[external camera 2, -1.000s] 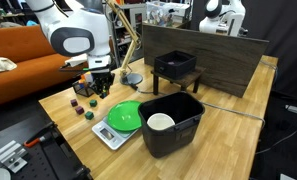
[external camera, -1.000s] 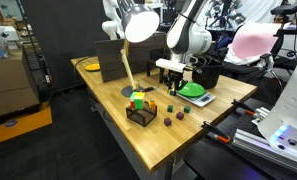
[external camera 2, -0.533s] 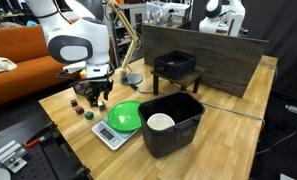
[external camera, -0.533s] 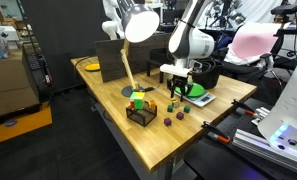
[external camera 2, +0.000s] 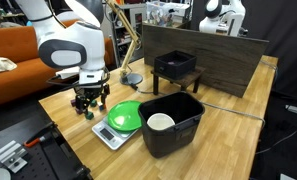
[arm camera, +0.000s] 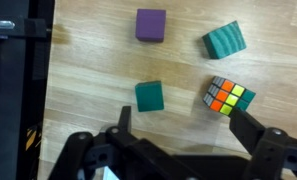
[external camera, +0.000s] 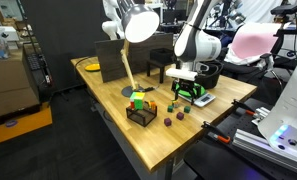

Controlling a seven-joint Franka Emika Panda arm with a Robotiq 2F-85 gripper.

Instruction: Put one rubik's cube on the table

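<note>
Big wooden counter [external camera: 158, 145] carries everything. The robot arm [external camera 2: 73, 50] leans over one corner of it, end effector [arm camera: 181, 112] pointing straight down with fingers spread wide and nothing pinched between them. My read on why it hangs like that: the small rubik's cube [arm camera: 228, 96] already lies flat on the counter underneath, just beside the tip of the finger on the right of the wrist view, contact unclear. So it looks let go and the task is about done, with only a pull-back left. The desk lamp [external camera: 140, 22] bends over the middle of the counter. The black bin [external camera 2: 183, 140], the largest container, stands just beside the scale [external camera 2: 110, 135] and holds a white bowl [external camera 2: 161, 122]; nothing else shows inside. The green plate [external camera 2: 125, 115] sits on the scale and looks bare. The small black basket [external camera: 141, 116] near the lamp base holds a second colourful cube [external camera: 139, 99], sitting high at its top, probably the stock to draw from. Loose on the wood around the rubik's cube, all apart: a teal cube [arm camera: 149, 96] near the other finger, a tilted teal block [arm camera: 224, 40], a purple cube [arm camera: 151, 24]. These look like distractors, none in a container.
</note>
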